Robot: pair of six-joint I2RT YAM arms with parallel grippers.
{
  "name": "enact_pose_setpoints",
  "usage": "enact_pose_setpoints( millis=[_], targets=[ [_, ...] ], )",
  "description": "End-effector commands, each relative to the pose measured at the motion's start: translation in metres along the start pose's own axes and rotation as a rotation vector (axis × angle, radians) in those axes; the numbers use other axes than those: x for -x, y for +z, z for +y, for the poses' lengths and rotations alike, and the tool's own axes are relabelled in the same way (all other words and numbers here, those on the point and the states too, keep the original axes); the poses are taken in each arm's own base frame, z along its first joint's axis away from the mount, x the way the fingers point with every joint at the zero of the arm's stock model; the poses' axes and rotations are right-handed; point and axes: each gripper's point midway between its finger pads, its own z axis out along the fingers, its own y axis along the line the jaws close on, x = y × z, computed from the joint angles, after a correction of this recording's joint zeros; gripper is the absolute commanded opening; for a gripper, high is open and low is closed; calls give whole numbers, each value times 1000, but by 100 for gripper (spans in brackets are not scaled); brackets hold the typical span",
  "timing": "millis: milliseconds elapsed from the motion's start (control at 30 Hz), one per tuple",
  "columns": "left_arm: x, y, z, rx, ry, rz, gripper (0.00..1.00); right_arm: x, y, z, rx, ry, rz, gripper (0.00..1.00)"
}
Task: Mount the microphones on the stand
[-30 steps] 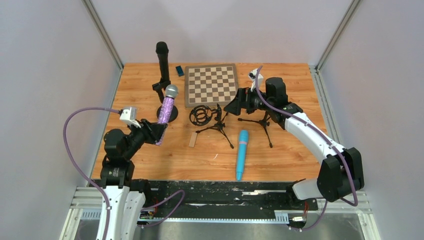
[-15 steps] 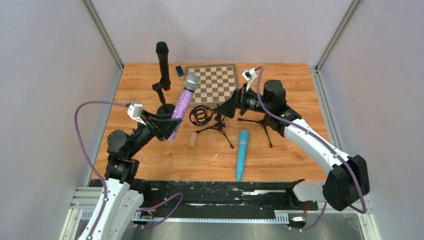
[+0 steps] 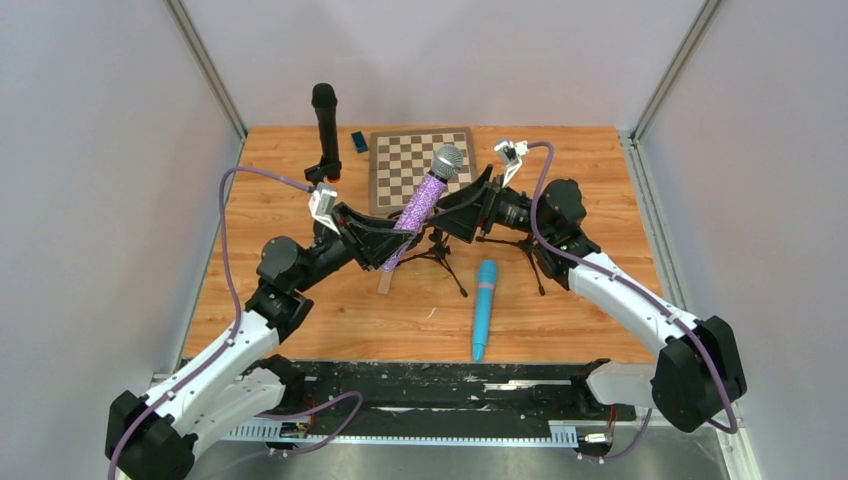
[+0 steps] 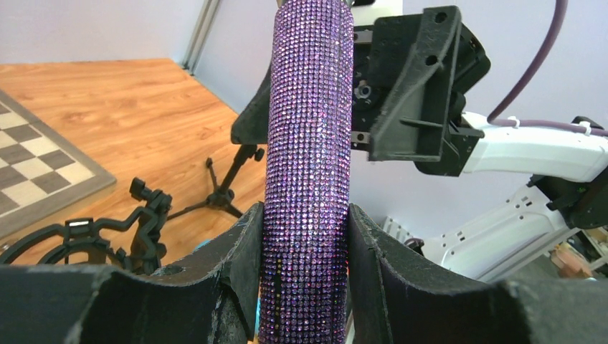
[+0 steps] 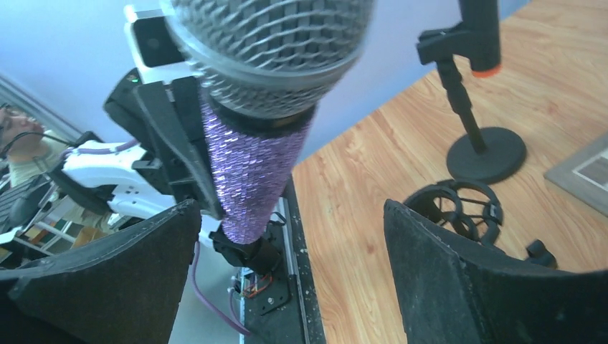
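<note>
My left gripper (image 3: 388, 243) is shut on the lower body of the purple microphone (image 3: 418, 205) and holds it tilted above the table centre, silver grille (image 3: 447, 160) up. The left wrist view shows its fingers (image 4: 247, 244) pressed on the glittery body (image 4: 308, 143). My right gripper (image 3: 462, 207) is open, with its fingers just right of the purple microphone (image 5: 251, 165), not touching. The black microphone (image 3: 325, 125) with the orange end stands clipped in a round-base stand (image 5: 486, 154). The light blue microphone (image 3: 484, 305) lies on the table.
A tripod stand (image 3: 437, 255) with a black shock-mount ring (image 4: 79, 240) sits under the held microphone. A second tripod (image 3: 528, 248) stands under my right arm. A chessboard (image 3: 405, 165) and a small blue block (image 3: 359, 141) lie at the back. A small wooden strip (image 3: 386, 280) lies near the tripod.
My left arm has carried the purple microphone rightward from near the round-base stand to above the tripod. My right gripper has shifted left and is now close beside it.
</note>
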Motion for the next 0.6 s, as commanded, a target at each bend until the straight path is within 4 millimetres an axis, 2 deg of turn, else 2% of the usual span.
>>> enact_pose_setpoints(
  millis=[0,167,367,567],
  targets=[
    [55,7,-33,-96,70,-198,0,19,-6,40,137,-60,-84,95],
    [50,5,-30,-100,49,-214,0,20,-7,50,196,-42,-118,91],
    [46,5,-32,-115,36,-216,0,16,5,57,252,-9,-109,84],
    [44,5,-31,-117,28,-212,0,25,12,65,289,-14,-137,81]
  ],
)
